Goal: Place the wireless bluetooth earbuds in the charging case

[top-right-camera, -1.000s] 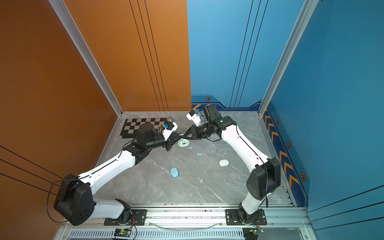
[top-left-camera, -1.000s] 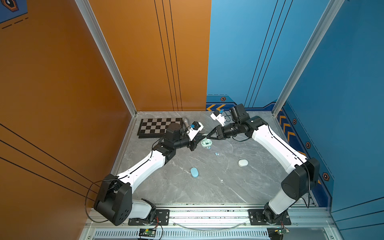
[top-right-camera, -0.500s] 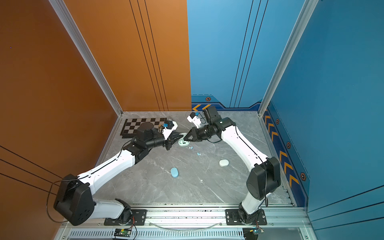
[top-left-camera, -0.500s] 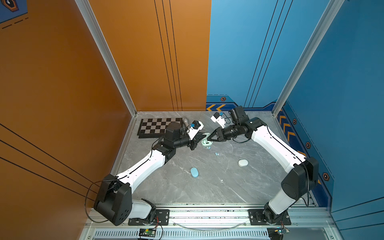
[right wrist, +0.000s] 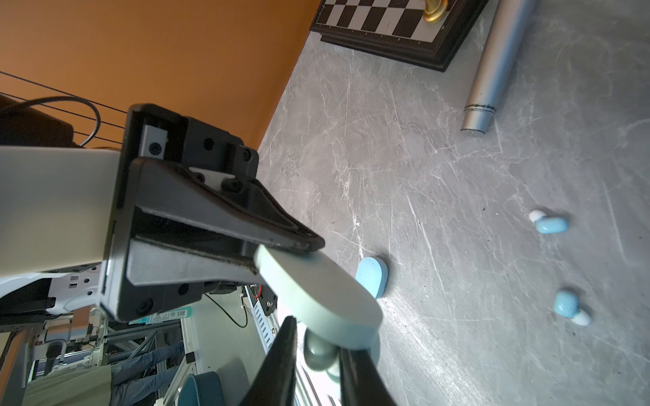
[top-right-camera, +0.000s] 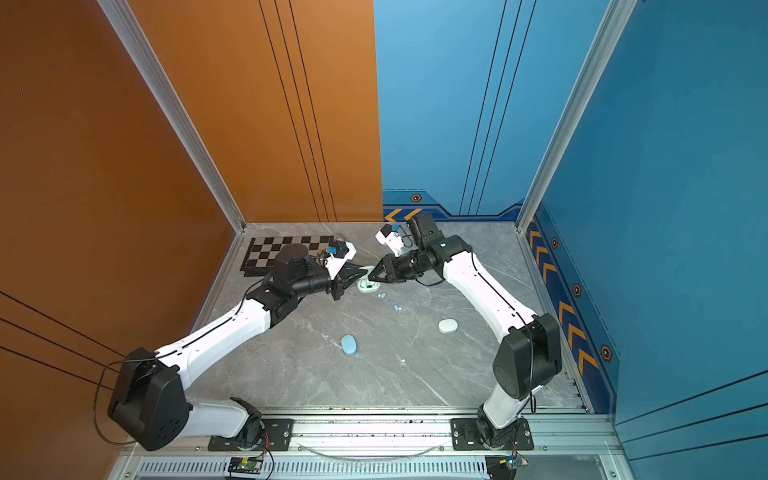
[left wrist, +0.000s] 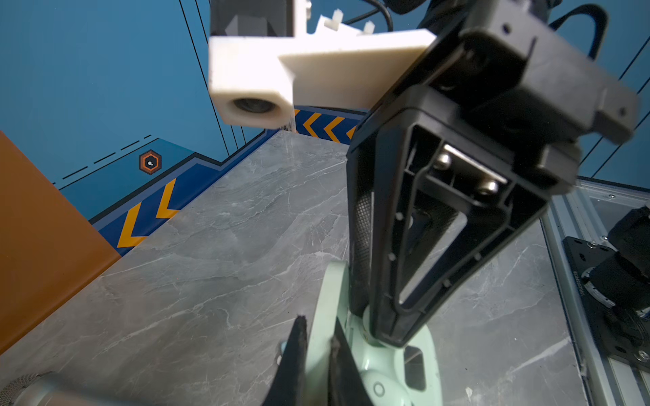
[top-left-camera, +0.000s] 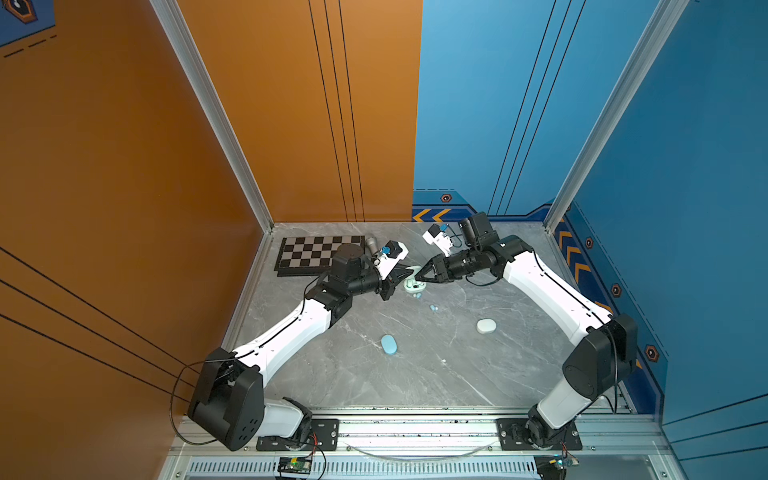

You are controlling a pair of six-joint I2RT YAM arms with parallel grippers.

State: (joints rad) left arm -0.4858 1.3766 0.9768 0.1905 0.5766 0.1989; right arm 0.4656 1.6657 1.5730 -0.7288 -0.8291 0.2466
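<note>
Mint charging case (top-left-camera: 413, 286): held up between both grippers in both top views. Left gripper (left wrist: 318, 337) pinches its raised lid. Right gripper (right wrist: 314, 337): fingers narrowly parted, flanking what appears to be a mint earbud (right wrist: 318, 351); whether it is gripped cannot be told. Blue earbud (right wrist: 550, 225) and second blue earbud (right wrist: 566, 304) lie loose nearby. Blue case (top-left-camera: 388, 344) and white case (top-left-camera: 486, 326) lie well apart.

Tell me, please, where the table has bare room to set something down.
Free: the front strip between the blue case, white case and front rail, bar one white speck. Crowded: around the mint case, where the left gripper and right gripper meet, blue earbuds alongside.
</note>
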